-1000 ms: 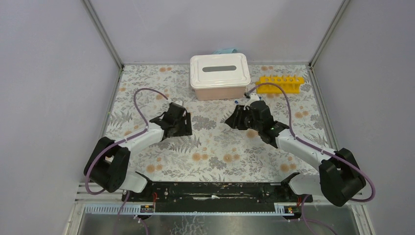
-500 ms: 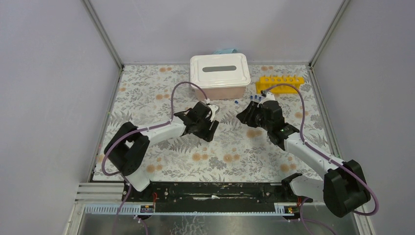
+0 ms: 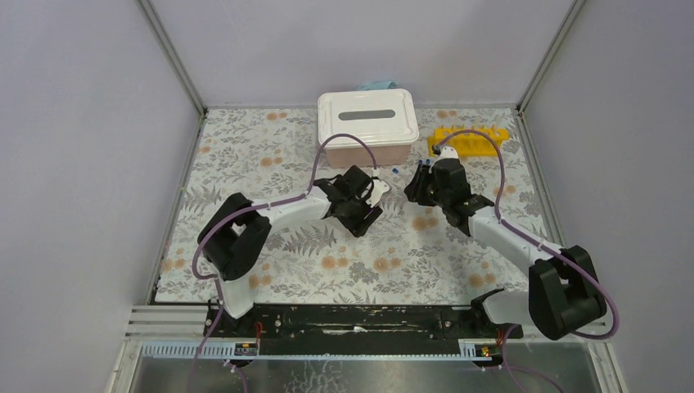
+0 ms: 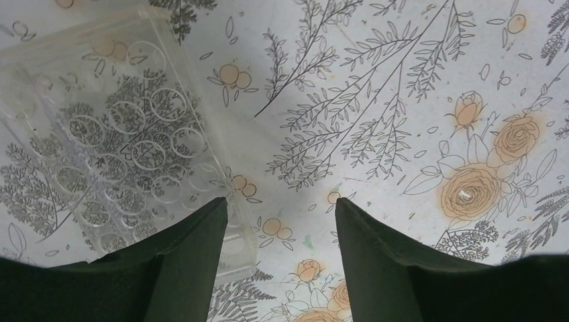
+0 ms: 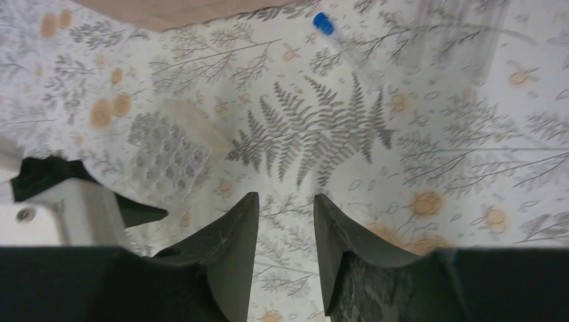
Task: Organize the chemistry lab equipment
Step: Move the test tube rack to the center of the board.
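Note:
A clear plastic well plate [image 4: 114,151] lies flat on the flowered table; the right wrist view shows the plate [image 5: 171,157] too. My left gripper [image 4: 282,208] is open, its left finger over the plate's near corner, with only bare table between the fingers. My right gripper [image 5: 285,201] is open over the table and holds nothing. From above, the left gripper [image 3: 376,192] and the right gripper [image 3: 420,184] stand close together in front of the box. A small blue-capped tube [image 5: 323,23] lies ahead of the right gripper. The yellow test-tube rack [image 3: 470,141] stands at the back right.
A white-lidded box [image 3: 368,123] sits at the back centre, with something teal [image 3: 378,84] behind it. Another blue-capped tube [image 3: 395,170] lies just in front of the box. Grey walls close the table in on three sides.
The left arm has swung right to the table's centre, over the clear plate, and its jaws have narrowed a little. The right gripper has moved back and right, toward the box and rack.

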